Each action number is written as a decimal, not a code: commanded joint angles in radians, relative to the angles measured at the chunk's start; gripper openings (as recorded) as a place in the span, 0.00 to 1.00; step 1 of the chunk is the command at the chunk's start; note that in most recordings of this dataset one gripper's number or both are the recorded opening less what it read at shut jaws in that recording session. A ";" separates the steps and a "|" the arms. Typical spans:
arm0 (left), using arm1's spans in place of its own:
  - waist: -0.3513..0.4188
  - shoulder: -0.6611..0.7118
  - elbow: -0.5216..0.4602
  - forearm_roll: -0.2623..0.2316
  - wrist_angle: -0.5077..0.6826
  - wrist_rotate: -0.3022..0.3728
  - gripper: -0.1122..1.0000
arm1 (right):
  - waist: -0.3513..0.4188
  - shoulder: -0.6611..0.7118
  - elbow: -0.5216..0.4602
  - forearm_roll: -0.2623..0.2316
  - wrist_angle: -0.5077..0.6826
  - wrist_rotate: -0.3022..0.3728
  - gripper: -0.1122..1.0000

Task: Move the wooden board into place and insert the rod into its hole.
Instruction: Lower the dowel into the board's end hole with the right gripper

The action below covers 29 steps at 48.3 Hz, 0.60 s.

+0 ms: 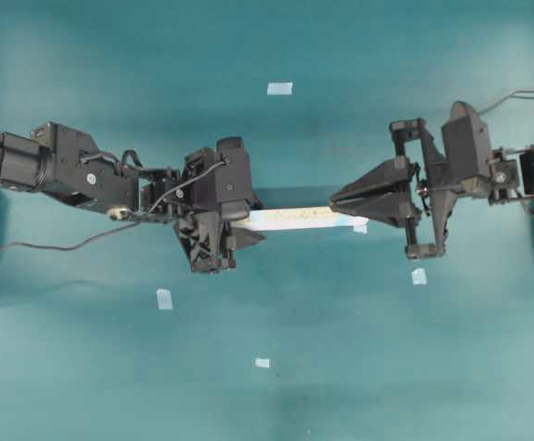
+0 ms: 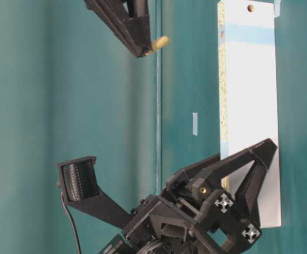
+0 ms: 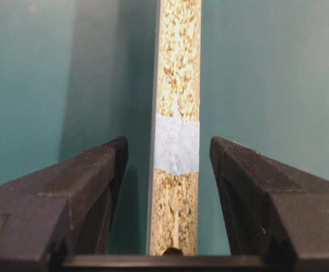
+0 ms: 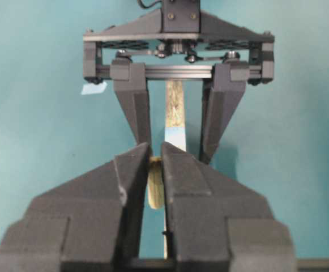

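On the teal table (image 1: 358,367), the wooden board (image 1: 299,218) lies between both arms. The left gripper (image 3: 164,170) straddles it, fingers spread. The right gripper (image 4: 156,170) pinches the rod (image 2: 159,42) near the hole (image 2: 250,8).

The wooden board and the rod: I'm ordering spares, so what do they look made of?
The long pale wooden board looks like particleboard: its narrow edge shows pressed yellowish chips, while its broad face is smooth matte white, probably laminate, with pale blue tape bands. The short cream rod, held in the right gripper, looks like a plain wooden dowel, though it is too small to be sure.
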 commanded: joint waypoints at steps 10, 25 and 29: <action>-0.003 -0.015 -0.002 0.000 -0.009 0.005 0.42 | -0.009 0.025 -0.005 0.003 -0.046 -0.020 0.18; -0.008 -0.015 0.002 0.000 -0.008 0.003 0.31 | -0.043 0.034 0.044 0.003 -0.086 -0.035 0.18; -0.009 -0.015 0.002 0.000 -0.009 0.003 0.31 | -0.055 0.048 0.072 0.003 -0.141 -0.037 0.18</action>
